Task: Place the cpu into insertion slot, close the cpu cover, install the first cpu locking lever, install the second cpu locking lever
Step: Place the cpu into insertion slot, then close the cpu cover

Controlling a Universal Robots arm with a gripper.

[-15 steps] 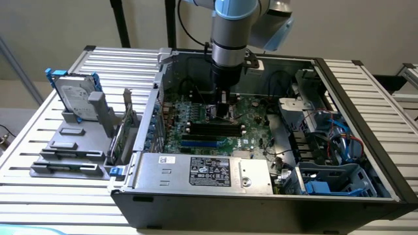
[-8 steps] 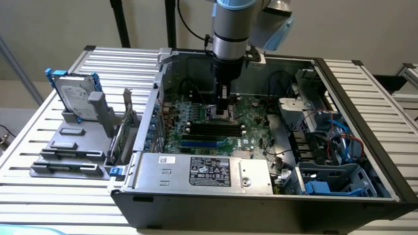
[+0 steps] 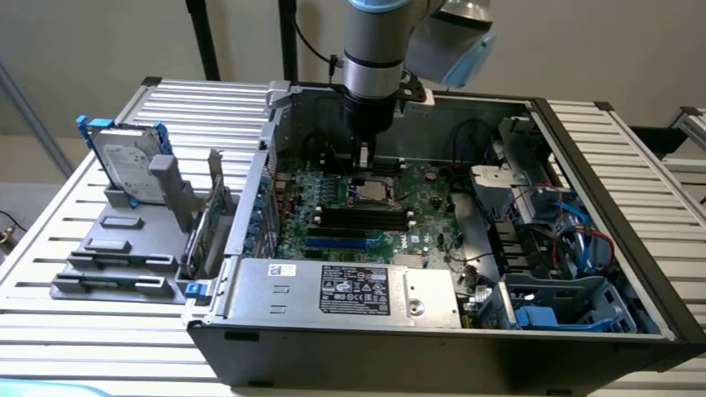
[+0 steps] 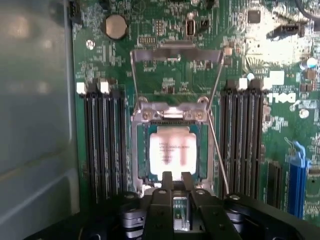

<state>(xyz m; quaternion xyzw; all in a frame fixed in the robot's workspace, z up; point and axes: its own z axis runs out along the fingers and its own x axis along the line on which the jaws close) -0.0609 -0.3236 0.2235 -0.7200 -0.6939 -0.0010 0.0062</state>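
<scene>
Green circuit board (image 4: 165, 70): white "DELL" lettering (image 4: 283, 97), beyond the memory slots (image 4: 245, 135) to one side of the cpu (image 4: 172, 152). Cpu: several lines of fine print on its pale face, illegible. Silver power supply box (image 3: 264, 289), well apart from the cpu: black-and-white label (image 3: 355, 289), print too small to read.
</scene>
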